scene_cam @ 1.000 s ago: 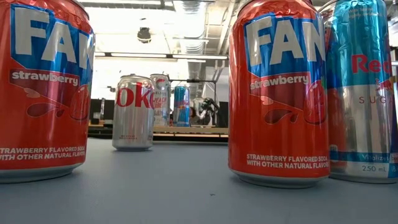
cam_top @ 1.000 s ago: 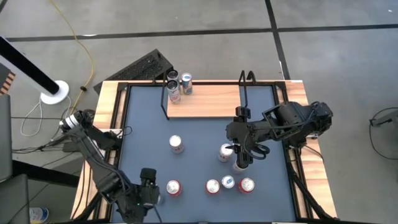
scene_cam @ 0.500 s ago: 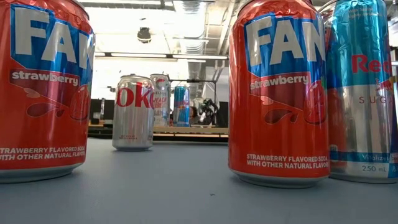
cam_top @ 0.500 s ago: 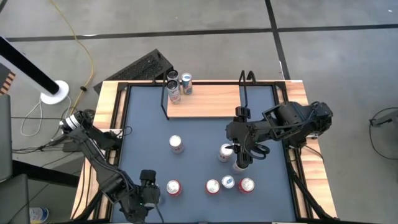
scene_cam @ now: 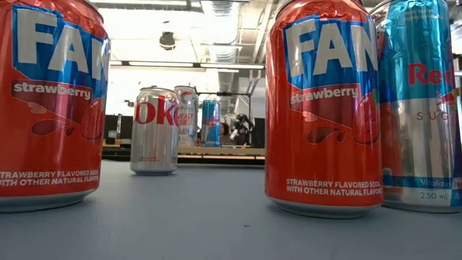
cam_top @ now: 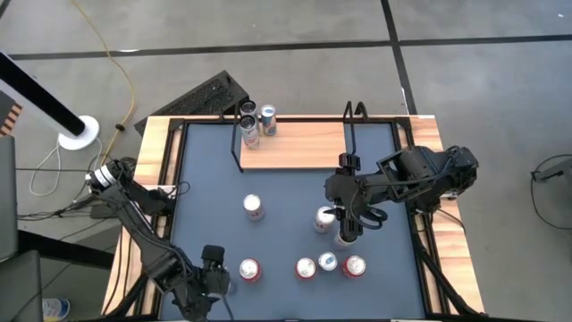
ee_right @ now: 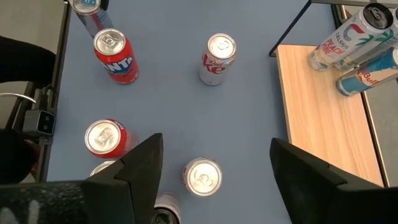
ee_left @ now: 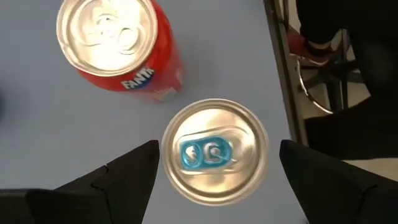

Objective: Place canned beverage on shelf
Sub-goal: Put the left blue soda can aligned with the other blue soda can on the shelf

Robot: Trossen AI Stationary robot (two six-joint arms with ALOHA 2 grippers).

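Far from the shelf (cam_top: 295,143), the left gripper (ee_left: 219,149) hangs open over a blue-tab can (ee_left: 214,160) beside a Fanta (ee_left: 115,46). It should drop straight and close below the rim. The right gripper (ee_right: 216,140), nearer the shelf, waits open above a silver can (ee_right: 202,176), perhaps off-centre.

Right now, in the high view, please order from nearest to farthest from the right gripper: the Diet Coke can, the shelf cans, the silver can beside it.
1. Silver can, just left of the right gripper.
2. Diet Coke can, mid-table, farther left.
3. Shelf cans, at the shelf left end, farthest back.
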